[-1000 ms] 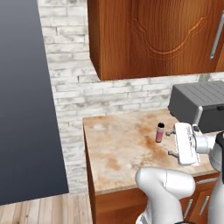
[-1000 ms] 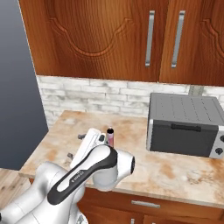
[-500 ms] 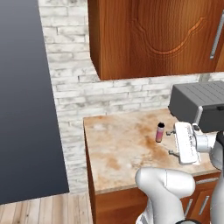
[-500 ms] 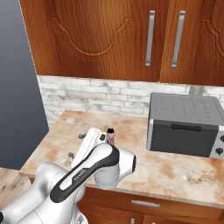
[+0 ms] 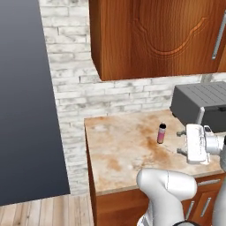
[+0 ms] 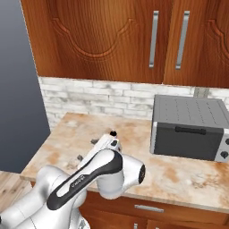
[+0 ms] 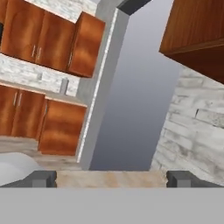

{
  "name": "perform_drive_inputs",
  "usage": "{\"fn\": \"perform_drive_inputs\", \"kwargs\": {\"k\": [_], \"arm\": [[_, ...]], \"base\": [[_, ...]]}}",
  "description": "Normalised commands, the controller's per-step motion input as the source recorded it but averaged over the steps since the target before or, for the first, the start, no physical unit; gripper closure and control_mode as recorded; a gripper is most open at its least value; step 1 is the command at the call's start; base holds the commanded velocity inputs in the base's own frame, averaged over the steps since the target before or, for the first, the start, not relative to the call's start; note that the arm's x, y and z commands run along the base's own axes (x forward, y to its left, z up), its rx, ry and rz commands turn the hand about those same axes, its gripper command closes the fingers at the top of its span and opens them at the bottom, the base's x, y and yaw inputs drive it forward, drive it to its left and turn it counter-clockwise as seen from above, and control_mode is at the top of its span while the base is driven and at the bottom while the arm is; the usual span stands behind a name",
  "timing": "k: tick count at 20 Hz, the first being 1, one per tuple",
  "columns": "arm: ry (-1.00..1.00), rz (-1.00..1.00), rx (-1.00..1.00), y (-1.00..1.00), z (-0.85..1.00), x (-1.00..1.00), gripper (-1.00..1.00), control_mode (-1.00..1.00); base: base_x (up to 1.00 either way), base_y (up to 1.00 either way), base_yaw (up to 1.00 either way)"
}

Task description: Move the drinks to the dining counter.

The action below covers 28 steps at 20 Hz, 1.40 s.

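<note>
One bottle: in the left base view a tiny pink bottle (image 5: pixel 161 133) with a black cap stands upright on the marble surface (image 5: pixel 119 150), left of the grey toaster oven (image 5: pixel 201 103).
Pincer, left base view: the pincer (image 5: pixel 180 141) hangs just right of the bottle, apart from it, fingers spread wide, nothing between them.
Right base view: the bottle's black cap (image 6: pixel 113 133) peeks over the white arm; the toaster oven (image 6: pixel 190 127) sits well to its right.
Hand view: both dark fingertips (image 7: pixel 41 178) stand far apart over the surface edge, facing a tall grey panel (image 7: pixel 131 96) and wooden cabinets (image 7: pixel 52 41).
</note>
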Motion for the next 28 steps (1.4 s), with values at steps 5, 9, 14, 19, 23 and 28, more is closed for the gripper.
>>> {"fn": "perform_drive_inputs", "kwargs": {"k": [5,9,14,19,23,28], "arm": [[0.36,-0.34,0.02,-0.43,0.01,0.07,-1.0,-1.0],[0.18,-0.23,0.01,-0.08,0.02,0.19,-1.0,-1.0],[0.08,-0.06,-0.01,0.0,0.0,0.41,-1.0,-1.0],[0.01,0.0,-0.01,-0.14,0.0,0.34,-1.0,-1.0],[0.0,0.0,0.0,-0.28,0.0,0.4,-1.0,-1.0],[0.0,0.0,0.0,-0.16,-0.09,0.41,-1.0,-1.0]], "base": [[0.0,0.0,0.0],[0.0,0.0,0.0],[0.0,0.0,0.0],[0.0,0.0,0.0],[0.0,0.0,0.0],[0.0,0.0,0.0]]}}
